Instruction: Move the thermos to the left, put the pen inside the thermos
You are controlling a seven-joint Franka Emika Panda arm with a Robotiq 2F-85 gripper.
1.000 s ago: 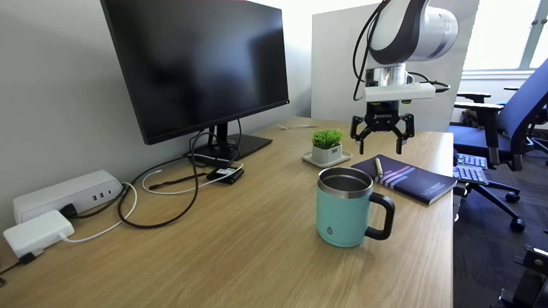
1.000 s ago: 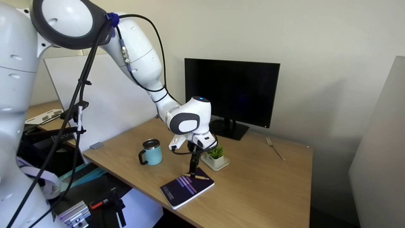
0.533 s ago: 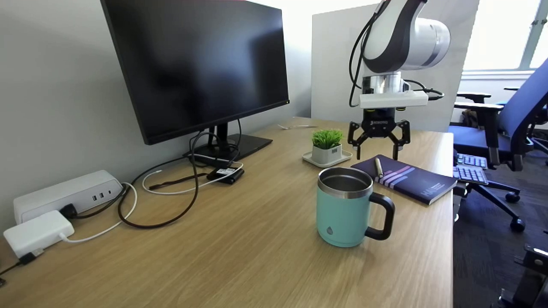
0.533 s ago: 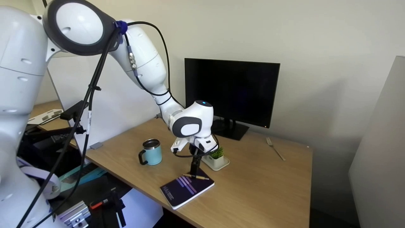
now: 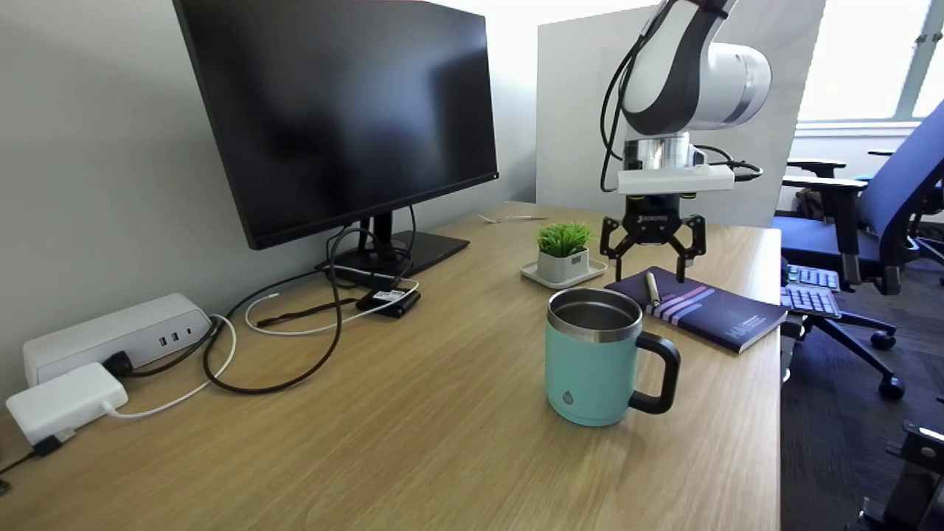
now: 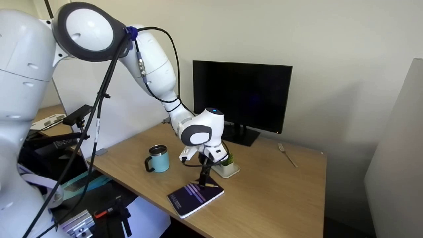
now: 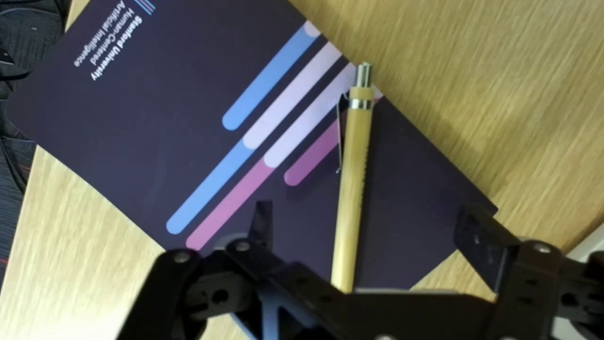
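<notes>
Arm (image 6: 152,67): extended over the desk (image 5: 413,435), gripper (image 5: 650,277) pointing down
Fingers (image 7: 481,243): wide apart, either side of the pen (image 7: 352,189) lying on the notebook (image 7: 188,127)
Thermos (image 5: 592,372): upright on the desk, apart from the notebook
Potted plant (image 5: 563,249): near the gripper, just beside the notebook

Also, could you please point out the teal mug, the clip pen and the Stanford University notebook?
Teal mug (image 5: 592,376), in an exterior view: its body, below the steel rim.
Clip pen (image 7: 352,179), in the wrist view: mid-barrel.
Stanford University notebook (image 7: 188,141), in the wrist view: cover, beside the coloured stripes.
</notes>
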